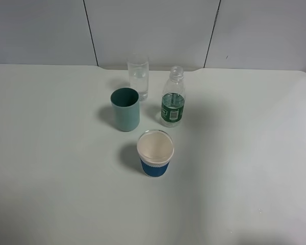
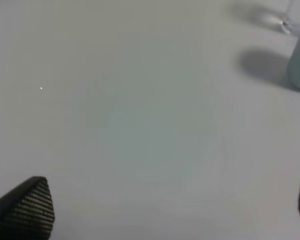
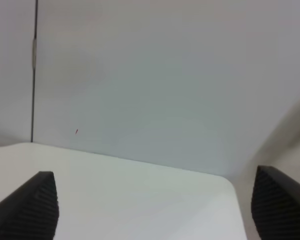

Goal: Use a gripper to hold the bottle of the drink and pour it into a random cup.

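Both grippers stand spread wide and hold nothing: the left gripper (image 2: 172,205) hangs over bare white table (image 1: 51,194), the right gripper (image 3: 155,210) faces the grey wall (image 3: 165,75) past the table's edge. Toward the far edge the uncapped bottle of the drink (image 1: 173,97) stands upright, just beside the clear glass cup (image 1: 138,76), with a teal cup (image 1: 125,109) and a blue-sleeved paper cup (image 1: 155,153) nearer.

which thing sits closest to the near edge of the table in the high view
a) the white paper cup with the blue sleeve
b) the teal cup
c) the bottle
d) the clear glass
a: the white paper cup with the blue sleeve stands lowest in the high view, in front of the teal cup and the bottle, with the clear glass farthest back.
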You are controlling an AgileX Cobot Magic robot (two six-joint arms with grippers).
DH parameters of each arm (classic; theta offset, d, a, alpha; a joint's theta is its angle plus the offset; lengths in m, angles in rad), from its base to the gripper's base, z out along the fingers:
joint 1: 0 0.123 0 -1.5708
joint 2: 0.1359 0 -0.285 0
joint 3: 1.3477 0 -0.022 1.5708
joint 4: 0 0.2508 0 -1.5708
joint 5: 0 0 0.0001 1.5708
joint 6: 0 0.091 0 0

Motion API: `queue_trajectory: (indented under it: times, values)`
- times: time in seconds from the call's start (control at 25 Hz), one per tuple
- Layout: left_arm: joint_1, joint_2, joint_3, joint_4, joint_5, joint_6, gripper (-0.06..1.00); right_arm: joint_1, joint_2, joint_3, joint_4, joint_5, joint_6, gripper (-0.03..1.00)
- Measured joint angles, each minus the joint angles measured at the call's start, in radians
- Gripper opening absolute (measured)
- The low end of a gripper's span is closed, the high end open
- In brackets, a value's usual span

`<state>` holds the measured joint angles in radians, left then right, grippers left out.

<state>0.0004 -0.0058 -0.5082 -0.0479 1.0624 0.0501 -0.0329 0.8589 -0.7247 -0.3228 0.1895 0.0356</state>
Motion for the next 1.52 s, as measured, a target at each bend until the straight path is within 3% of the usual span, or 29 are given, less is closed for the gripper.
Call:
queue_trajectory:
  times: [0.72,1.2,1.52]
  values:
    - [0.0,0.0,0.0,0.0,0.0,0.0,0.99,0.0,-0.44,0.006,0.135,0.618,-0.014,0.77]
    - [0.0,0.0,0.0,0.0,0.0,0.0,0.99,0.0,-0.659,0.151,0.247,0.727,-0.036,0.77]
    - [0.0,0.0,0.0,0.0,0.0,0.0,0.99,0.0,-0.752,0.16,0.256,0.762,-0.036,0.77]
